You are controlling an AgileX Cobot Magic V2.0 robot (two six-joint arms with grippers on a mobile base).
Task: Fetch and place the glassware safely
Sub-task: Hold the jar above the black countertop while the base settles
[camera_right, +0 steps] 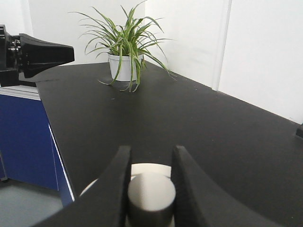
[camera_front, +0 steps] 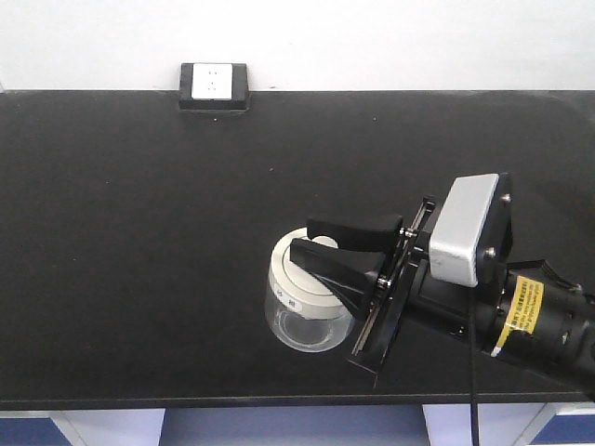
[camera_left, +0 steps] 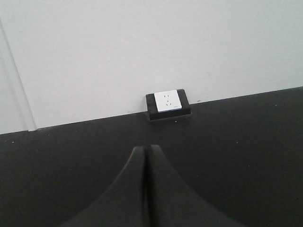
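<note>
Fingers (camera_right: 187,189) of the right gripper (camera_right: 151,152) pinch the knob (camera_right: 151,196) between them. Glass jar (camera_front: 302,327) beneath looks fragile; its lid (camera_front: 286,277) might lift off alone.

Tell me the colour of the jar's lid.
The lid is cream-white, with small dark marks near its rim; clearest in the front view.

Black fingers (camera_front: 344,274) cover part of the jar lid (camera_front: 286,281).

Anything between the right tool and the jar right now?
Nothing visible. The right tool is at the jar, its fingers either side of the lid's knob; they pinch it.
</note>
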